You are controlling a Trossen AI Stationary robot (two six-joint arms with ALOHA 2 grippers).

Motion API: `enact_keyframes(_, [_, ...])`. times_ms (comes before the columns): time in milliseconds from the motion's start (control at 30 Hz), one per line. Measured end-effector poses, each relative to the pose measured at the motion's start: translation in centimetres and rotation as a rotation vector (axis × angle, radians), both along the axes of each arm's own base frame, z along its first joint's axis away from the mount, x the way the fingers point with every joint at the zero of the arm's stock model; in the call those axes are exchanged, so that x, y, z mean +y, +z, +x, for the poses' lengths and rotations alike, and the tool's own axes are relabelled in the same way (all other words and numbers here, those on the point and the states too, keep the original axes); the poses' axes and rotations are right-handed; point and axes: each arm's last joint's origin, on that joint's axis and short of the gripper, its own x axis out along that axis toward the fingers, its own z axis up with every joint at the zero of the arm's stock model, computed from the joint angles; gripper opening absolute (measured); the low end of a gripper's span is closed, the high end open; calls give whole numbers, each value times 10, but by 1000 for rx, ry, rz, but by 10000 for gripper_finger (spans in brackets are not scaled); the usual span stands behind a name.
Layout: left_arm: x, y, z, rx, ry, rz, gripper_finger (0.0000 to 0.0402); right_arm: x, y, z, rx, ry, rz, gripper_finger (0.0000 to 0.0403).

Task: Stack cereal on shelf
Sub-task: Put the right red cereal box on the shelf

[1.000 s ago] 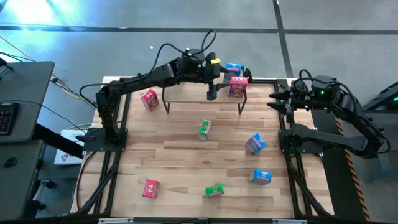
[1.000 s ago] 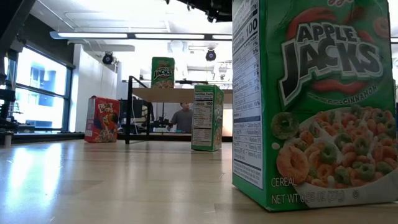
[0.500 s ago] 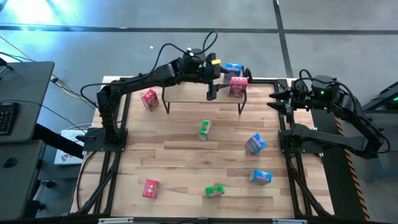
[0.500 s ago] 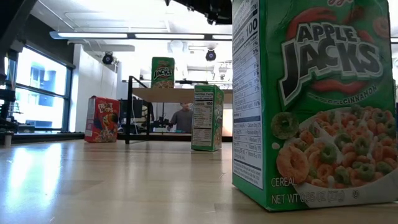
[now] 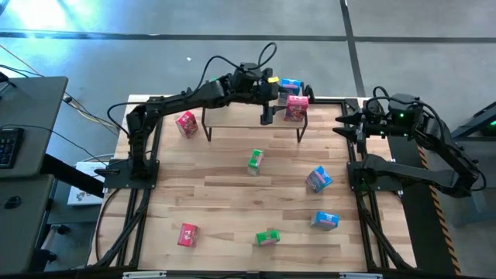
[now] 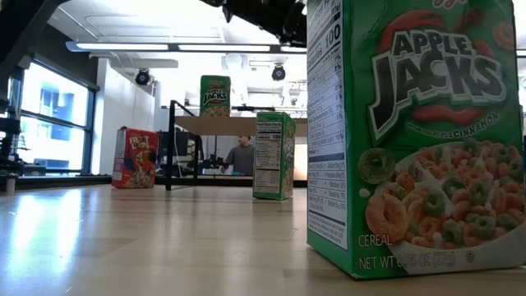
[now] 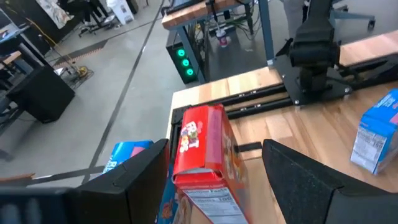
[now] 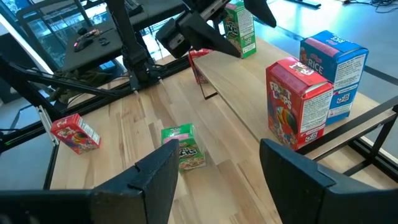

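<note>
The shelf (image 5: 236, 115) stands at the table's far edge, and three cereal boxes stand upright on its top board (image 8: 249, 118). These are a green box (image 8: 240, 26), a red box (image 8: 297, 104) and a blue box (image 8: 336, 61). My left gripper (image 5: 266, 113) hovers open above the shelf, near the red and blue boxes; my arm hides the green box in the high view. In the left wrist view the red box (image 7: 202, 158) shows ahead between the fingers, untouched. The low view shows the green box (image 6: 215, 94) standing free on the shelf. My right gripper (image 5: 342, 124) waits open at the table's right edge.
Several more boxes lie scattered on the table: red (image 5: 186, 122), green (image 5: 255, 161), blue (image 5: 318, 178), blue (image 5: 325, 220), green (image 5: 268, 237) and red (image 5: 187, 234). A person (image 6: 242, 156) sits far behind the table. The middle of the shelf board is bare.
My left arm has shifted slightly toward the table's right above the shelf. The boxes on the shelf have stayed where they were.
</note>
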Motion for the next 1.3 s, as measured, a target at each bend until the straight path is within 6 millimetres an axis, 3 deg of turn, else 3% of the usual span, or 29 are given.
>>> enact_keyframes(200, [9,-3,0,-8,-6,-9,248,0,0,0,0,0,0,216])
enact_keyframes(433, [24,-20,3,10,-27,-98,248,0,0,0,0,0,0,216])
enact_keyframes(967, [39,-31,4,-3,-58,-192,266,0,0,0,0,0,0,216])
enact_keyframes(1300, [41,-39,10,-12,-74,-160,274,0,0,0,0,0,0,216])
